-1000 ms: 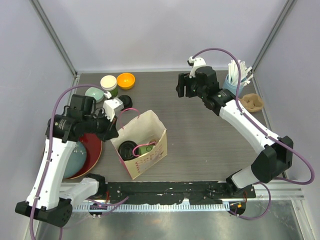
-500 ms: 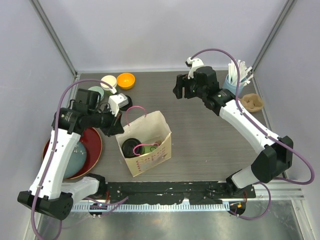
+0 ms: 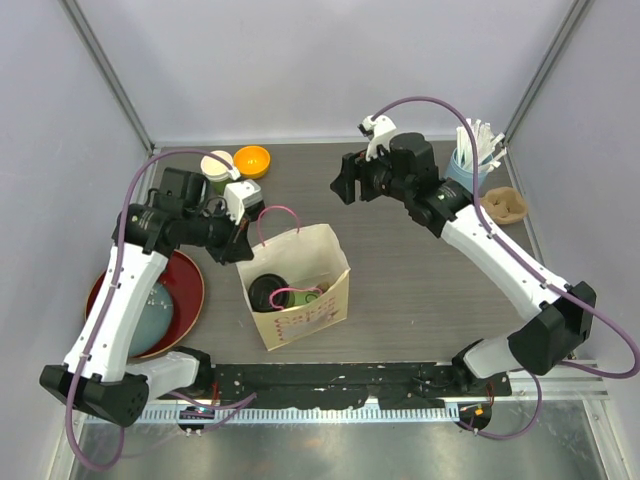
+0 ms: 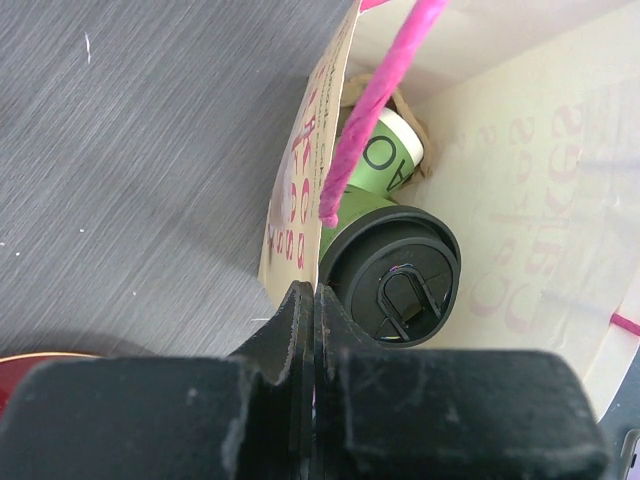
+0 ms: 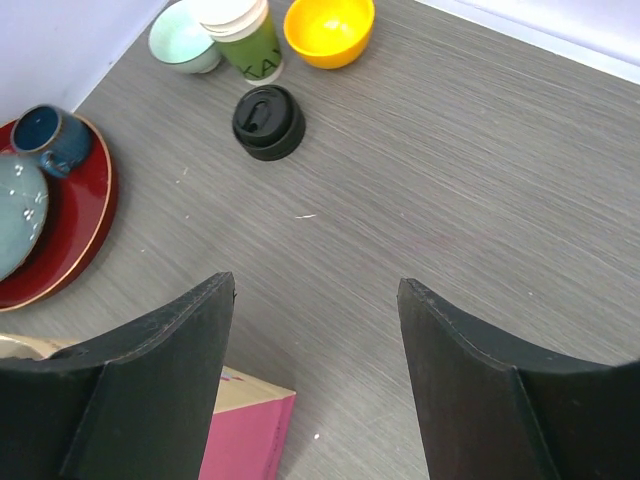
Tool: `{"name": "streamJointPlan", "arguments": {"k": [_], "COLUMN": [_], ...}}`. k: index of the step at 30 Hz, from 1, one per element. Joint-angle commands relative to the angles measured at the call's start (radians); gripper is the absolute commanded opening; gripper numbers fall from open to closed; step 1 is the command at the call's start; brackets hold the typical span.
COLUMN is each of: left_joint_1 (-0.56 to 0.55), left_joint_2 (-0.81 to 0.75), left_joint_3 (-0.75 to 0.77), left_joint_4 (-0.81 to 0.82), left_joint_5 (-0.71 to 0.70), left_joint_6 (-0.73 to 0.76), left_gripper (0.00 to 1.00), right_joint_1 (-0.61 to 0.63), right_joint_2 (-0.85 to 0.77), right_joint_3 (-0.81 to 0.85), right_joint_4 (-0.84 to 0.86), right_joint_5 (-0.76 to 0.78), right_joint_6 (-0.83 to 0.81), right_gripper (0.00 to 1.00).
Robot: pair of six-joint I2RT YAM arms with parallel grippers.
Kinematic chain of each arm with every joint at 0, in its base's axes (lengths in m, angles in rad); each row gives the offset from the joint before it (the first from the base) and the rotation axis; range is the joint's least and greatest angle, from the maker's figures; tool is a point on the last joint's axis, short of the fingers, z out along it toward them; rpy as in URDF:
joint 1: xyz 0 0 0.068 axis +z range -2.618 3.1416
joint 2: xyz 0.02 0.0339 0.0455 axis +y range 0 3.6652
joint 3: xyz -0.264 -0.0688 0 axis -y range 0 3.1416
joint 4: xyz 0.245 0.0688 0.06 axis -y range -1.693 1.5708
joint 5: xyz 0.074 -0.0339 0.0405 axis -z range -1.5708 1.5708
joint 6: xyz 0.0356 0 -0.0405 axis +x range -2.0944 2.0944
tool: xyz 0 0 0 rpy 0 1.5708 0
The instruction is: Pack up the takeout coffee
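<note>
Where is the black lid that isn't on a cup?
Right wrist view, upper left: the black lid lies on the table, just below the green cup and orange bowl.

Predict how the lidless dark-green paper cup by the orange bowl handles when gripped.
With its round black plastic lid lying apart, the dark-green paper cup has an unbraced rim, so a firm squeeze probably squashes it. Upright and narrow, it may tip if nudged high.

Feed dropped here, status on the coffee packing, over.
Left gripper shut on bag rim; right gripper open, empty. One lidded cup bagged; second cup outside, lid off. Nothing blocking.
</note>
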Motion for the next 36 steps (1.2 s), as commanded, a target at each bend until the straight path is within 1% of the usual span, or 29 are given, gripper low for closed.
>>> {"name": "streamJointPlan", "arguments": {"k": [1,8,21,36], "left_joint_1": [-0.006,-0.006,-0.006,-0.004], "left_joint_2": [-0.001,-0.001,-0.007,-0.013], "left_joint_3": [0.051,0.065,0.065,0.083], "left_joint_4": [0.013,0.000,-0.004,-0.007], "left_joint_5": [0.012,0.009,-0.017,-0.021], "left_joint_6": [0.013,0.014,0.014,0.002], "left_gripper": [0.00,0.00,0.00,0.00], "right_joint_1": [0.031,0.076,0.094,0.168], "right_joint_2": [-0.038,-0.050,-0.064,-0.107], "right_joint_3": [0.059,0.080,0.087,0.079], "right_joint_4": [0.014,0.010,-0.007,-0.006], "right_joint_5": [-0.030,-0.019,-0.007,-0.078], "right_joint_6": [-0.048,-0.065,-0.077,-0.126], "right_gripper": [0.72,0.72,0.72,0.72]}}
